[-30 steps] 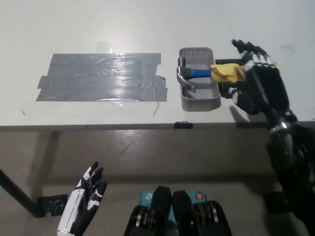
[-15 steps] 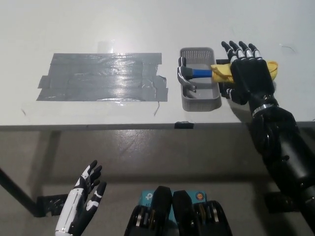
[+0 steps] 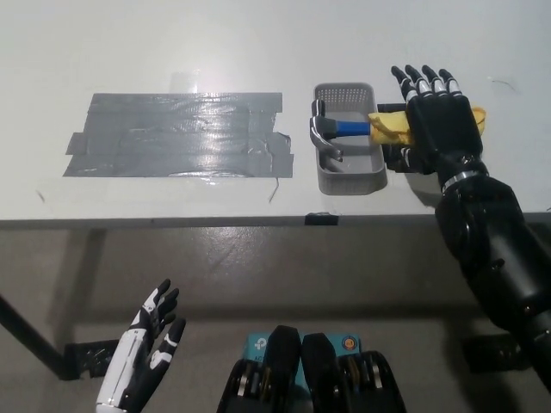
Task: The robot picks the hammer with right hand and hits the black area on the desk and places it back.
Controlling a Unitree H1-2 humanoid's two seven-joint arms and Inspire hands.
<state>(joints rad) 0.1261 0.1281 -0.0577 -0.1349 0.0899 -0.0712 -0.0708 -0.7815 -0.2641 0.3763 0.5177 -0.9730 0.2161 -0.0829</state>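
Right hand [image 3: 437, 119] shifted slightly right over hammer [image 3: 362, 127] handle, fingers spread, nothing grasped; left hand [image 3: 146, 344] open, unchanged.

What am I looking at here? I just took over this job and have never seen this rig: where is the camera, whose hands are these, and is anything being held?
The picture comes from a camera on the robot's head, looking steeply down at a white desk. The robot is a humanoid with two arms. Its black right hand is over the desk at the right, fingers spread flat above the yellow handle end of the hammer; it does not appear to be gripping it. The hammer lies across a small grey basket, its metal head inside and its handle sticking out over the right rim. To the left of the basket is the black area, a patch of grey tape strips stuck on the desk. The white left hand rests open at the lower left, below the desk edge, holding nothing.
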